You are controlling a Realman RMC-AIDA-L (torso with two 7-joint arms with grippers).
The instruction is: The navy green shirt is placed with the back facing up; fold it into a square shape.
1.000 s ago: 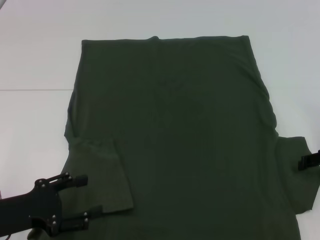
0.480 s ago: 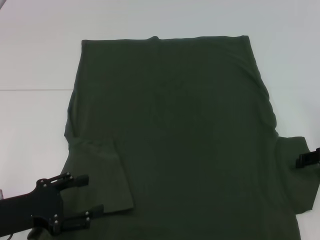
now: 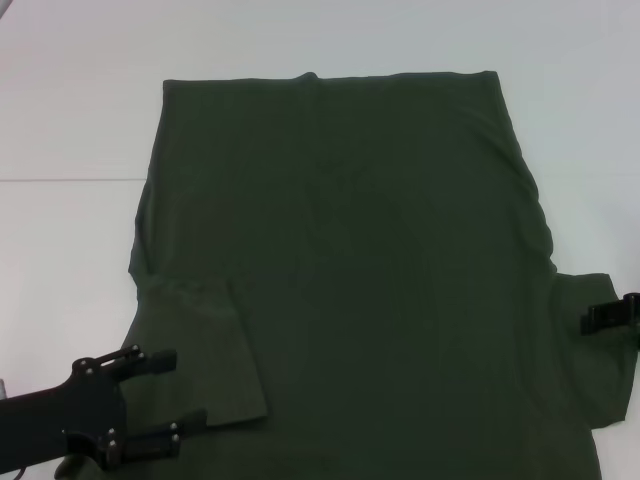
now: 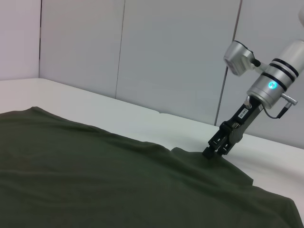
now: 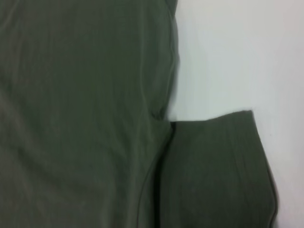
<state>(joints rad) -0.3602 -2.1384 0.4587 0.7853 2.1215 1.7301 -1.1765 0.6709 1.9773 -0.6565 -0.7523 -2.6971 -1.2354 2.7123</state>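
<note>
Flat olive navy green shirt point(image 3: 350, 270), left sleeve folded in; left gripper point(image 3: 170, 400) jaws spread.

Plain dark olive-green shirt point(image 3: 350, 260)

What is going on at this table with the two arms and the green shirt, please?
A two-armed robot is folding the navy green shirt, spread flat on the white table. The sleeve on its left side is already folded onto the body, with the left gripper open just beside it. The right gripper is down on the other sleeve, which still lies spread out.
</note>
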